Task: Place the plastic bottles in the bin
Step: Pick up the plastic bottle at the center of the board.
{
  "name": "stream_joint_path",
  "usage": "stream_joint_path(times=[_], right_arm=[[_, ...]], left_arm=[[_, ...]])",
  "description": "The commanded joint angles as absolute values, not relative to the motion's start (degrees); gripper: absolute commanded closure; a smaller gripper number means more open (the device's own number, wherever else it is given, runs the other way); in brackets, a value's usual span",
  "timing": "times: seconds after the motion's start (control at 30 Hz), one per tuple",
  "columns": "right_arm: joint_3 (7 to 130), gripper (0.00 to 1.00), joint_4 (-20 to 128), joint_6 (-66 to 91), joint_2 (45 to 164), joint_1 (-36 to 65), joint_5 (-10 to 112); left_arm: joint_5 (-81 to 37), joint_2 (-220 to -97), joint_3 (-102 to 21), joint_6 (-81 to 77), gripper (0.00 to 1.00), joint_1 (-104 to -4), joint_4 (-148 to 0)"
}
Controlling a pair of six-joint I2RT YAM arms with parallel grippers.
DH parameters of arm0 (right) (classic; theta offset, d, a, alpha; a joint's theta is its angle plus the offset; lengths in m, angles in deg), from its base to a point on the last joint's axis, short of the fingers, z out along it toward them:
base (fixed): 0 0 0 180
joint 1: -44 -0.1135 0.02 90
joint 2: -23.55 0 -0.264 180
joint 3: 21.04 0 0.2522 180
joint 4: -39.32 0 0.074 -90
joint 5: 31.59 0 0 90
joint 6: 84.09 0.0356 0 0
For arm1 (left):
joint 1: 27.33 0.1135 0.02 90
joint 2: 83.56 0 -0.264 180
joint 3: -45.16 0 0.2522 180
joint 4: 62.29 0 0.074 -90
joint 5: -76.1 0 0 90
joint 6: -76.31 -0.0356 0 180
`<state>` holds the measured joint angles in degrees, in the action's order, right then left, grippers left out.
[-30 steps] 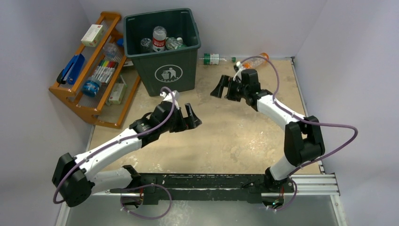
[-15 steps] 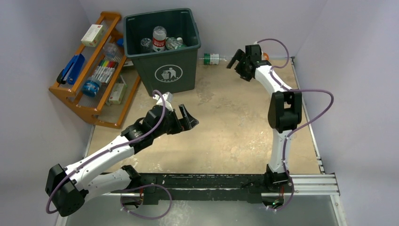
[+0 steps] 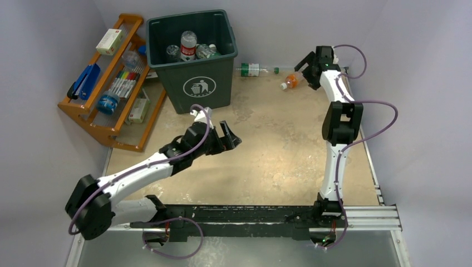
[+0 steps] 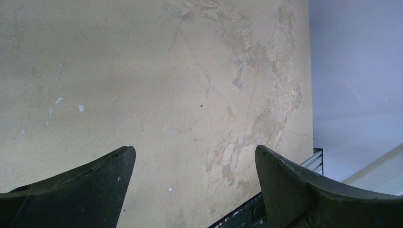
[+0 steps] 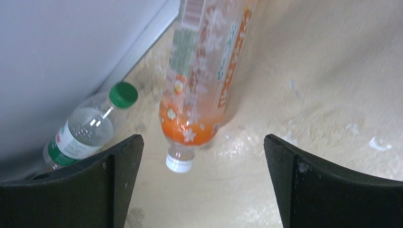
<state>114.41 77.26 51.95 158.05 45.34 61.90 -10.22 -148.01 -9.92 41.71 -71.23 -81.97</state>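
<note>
While the left pincer (image 4: 194,150) and right pincer (image 5: 203,138) gape empty, the bin (image 3: 220,82) holds several bottles (image 3: 188,44).

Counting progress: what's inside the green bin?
The bin holds a few clear bottles, the tallest red-labelled. Whatever lies under them is hidden.

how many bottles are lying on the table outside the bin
2. A green-capped bottle lies against the back wall, right of the bin; an orange bottle beside it, in front of the open right gripper. More may be hidden.

White links (image 3: 139,169), black joints (image 3: 340,119), black pincers (image 3: 231,134); purple cables (image 3: 396,114).
</note>
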Motion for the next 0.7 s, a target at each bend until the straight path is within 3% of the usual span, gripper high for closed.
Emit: stream_joint_path(times=[0.0,0.27,0.67], right_arm=[[121.98,0.0,77.94,50.16,160.63,46.72,61.1],[130.98,0.0,76.25,49.84,167.71,48.43,57.45],[131.74,0.0,71.78,52.24,172.65,48.94,53.72]], left_arm=[[-12.23,-155.0,-9.22,42.5,0.03,-71.8,-70.25],[-11.98,-158.61,-9.69,42.48,0.03,-72.39,-68.58],[-12.15,-160.9,-10.15,42.74,0.02,-72.4,-67.97]])
